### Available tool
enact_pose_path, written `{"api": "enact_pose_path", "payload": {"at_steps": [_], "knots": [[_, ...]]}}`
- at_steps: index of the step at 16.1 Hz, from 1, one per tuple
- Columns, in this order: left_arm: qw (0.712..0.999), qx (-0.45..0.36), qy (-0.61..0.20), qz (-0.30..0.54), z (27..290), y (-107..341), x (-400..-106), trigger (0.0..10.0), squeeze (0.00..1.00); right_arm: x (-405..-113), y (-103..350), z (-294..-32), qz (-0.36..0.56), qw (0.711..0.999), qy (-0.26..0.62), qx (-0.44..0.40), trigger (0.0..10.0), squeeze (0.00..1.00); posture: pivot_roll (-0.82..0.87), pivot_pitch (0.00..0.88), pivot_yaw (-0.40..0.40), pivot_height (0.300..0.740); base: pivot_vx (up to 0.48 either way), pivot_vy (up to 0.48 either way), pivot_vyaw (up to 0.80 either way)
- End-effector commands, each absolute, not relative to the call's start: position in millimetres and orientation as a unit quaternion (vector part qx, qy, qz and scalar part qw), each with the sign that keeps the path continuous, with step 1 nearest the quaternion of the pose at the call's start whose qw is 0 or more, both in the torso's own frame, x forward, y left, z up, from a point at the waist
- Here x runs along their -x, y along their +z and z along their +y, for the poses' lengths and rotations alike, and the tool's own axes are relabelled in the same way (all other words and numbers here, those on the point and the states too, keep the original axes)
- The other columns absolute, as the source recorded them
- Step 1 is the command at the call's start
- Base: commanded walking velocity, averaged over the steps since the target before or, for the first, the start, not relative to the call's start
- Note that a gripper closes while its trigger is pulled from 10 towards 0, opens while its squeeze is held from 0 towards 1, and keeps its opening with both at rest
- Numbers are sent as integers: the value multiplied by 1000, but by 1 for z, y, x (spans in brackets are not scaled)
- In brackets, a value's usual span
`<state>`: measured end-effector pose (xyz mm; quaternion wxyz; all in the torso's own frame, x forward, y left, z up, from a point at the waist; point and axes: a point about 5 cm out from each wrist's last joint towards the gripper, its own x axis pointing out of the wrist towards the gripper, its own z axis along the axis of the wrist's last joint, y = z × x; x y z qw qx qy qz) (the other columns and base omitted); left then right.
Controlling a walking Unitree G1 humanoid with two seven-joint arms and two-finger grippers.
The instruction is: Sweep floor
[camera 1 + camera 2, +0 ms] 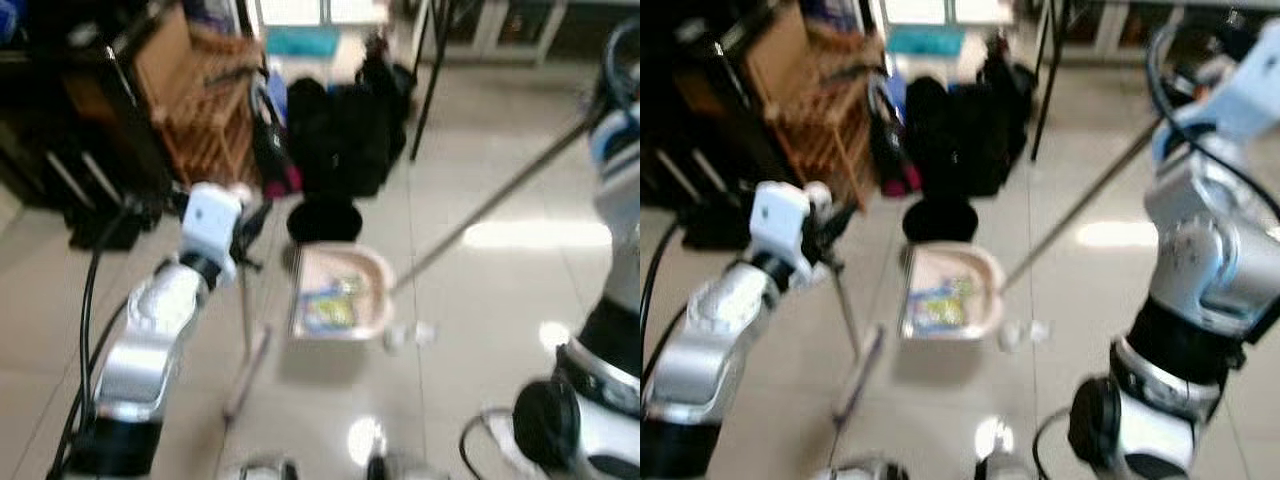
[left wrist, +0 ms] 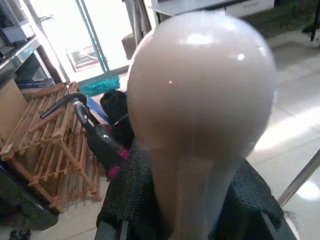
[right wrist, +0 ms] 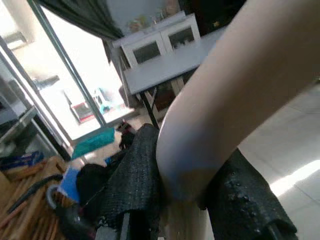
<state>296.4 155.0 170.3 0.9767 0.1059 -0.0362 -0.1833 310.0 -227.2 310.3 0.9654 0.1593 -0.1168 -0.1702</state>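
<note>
Dustpan [image 1: 338, 292]: pink, held above the floor [image 1: 500, 300], wrappers inside; two scraps [image 1: 408, 334] on the floor by its handle side. The dustpan's long handle runs from its rim to the right tool [image 3: 185, 200], clamped on it. Left tool [image 2: 190, 210]: clamped on the broom's upright handle [image 1: 246, 330]. Advice: hold the dustpan flat, draw short strokes toward its mouth.

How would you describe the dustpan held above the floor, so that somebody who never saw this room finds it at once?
Start at the slatted wooden rack and the black bags beside it. Above the pale tiled floor just in front of the bags is held the pale pink plastic dustpan, its long metal handle held slanting by the right gripper. Unlike its dark neighbours, it holds colourful litter.
</note>
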Motion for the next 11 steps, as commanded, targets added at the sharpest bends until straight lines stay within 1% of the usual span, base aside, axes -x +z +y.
{"api": "enact_pose_path", "payload": {"at_steps": [1, 6, 11], "knots": [[976, -119, -174, -50, 160, 176, -295, 10000, 0, -308, 328, -222, -160, 960, -152, -175, 10000, 0, -27, 116, 28, 740, 420, 0, 0], [975, -120, -180, -52, 159, 177, -296, 10000, 0, -306, 334, -234, -182, 953, -173, -168, 10000, 0, -31, 115, 34, 740, 422, 0, 0], [974, -121, -187, -53, 156, 177, -296, 10000, 0, -306, 332, -232, -182, 954, -169, -168, 10000, 0, -29, 116, 37, 740, 428, 0, 0]]}}
